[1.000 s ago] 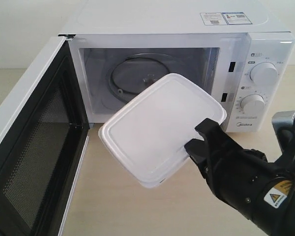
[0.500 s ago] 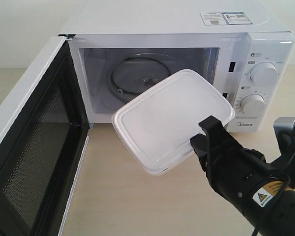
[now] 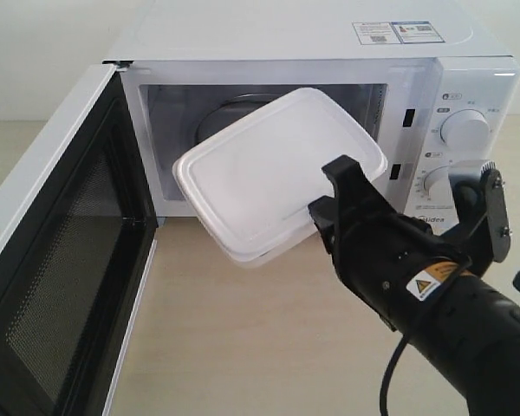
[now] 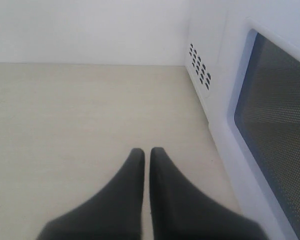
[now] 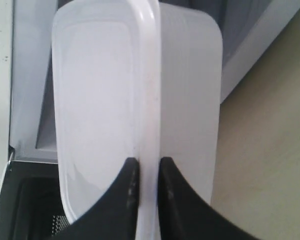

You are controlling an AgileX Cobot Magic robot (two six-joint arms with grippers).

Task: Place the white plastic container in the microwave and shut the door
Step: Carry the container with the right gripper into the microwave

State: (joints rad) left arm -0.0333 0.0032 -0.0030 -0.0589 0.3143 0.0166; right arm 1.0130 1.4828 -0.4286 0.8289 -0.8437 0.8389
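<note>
The right gripper (image 5: 145, 167) pinches the translucent, round-cornered white plastic container (image 3: 269, 165) by its rim between tapered black fingers (image 5: 125, 192); the left gripper (image 4: 146, 152) has its fingers pressed together.

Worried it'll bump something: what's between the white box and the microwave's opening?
Nothing shows there in the exterior view: the white plastic container hangs before the open microwave, the door swung aside.

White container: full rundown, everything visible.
The white plastic container is a shallow rectangular box of translucent white plastic, with rounded corners and a flat, rimmed lid in place. It is held in the air, tilted, in front of the open cavity of the microwave and is not resting on the turntable. Only the right gripper touches it, pinching the rim at its near edge. Its contents cannot be seen.
</note>
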